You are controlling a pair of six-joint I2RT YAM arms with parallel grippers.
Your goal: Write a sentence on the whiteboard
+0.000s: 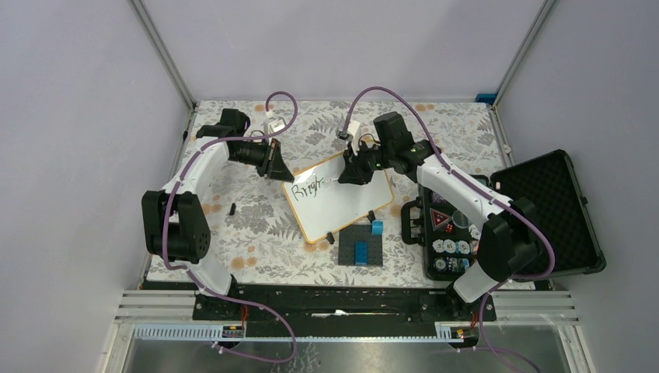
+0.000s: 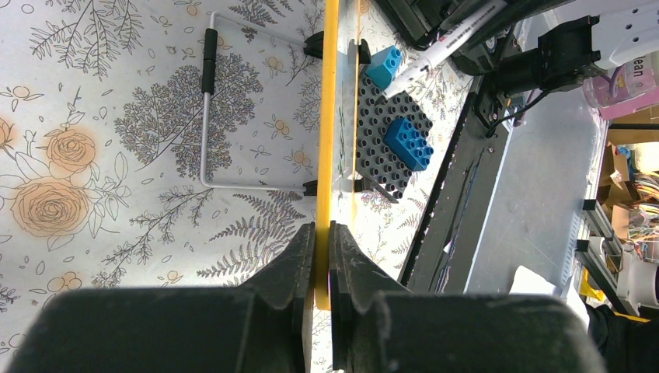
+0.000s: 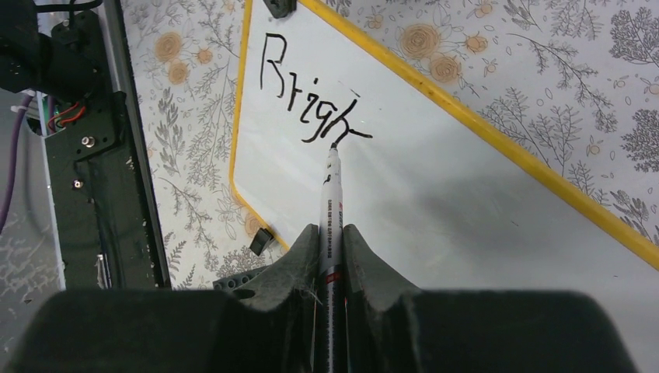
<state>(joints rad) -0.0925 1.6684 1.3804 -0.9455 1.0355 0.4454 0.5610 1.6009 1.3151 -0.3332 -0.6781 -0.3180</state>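
The whiteboard (image 1: 350, 208), white with an orange-tan frame, lies at an angle in the middle of the floral table. Dark handwriting reading "Brigh" with a started stroke, the beginning of the sentence (image 1: 307, 187), runs near its upper left corner, also clear in the right wrist view (image 3: 311, 101). My right gripper (image 3: 332, 233) is shut on a white marker (image 3: 332, 190) whose tip touches the board at the end of the writing. My left gripper (image 2: 322, 233) is shut on the whiteboard's yellow frame edge (image 2: 330, 116), at the board's upper left corner (image 1: 281, 172).
A dark grey brick plate (image 1: 362, 247) carrying two blue bricks (image 1: 377, 228) sits just in front of the board. An open black case (image 1: 544, 210) with poker chips (image 1: 451, 247) lies at the right. A small black sleeve on the board's wire stand shows left of the board.
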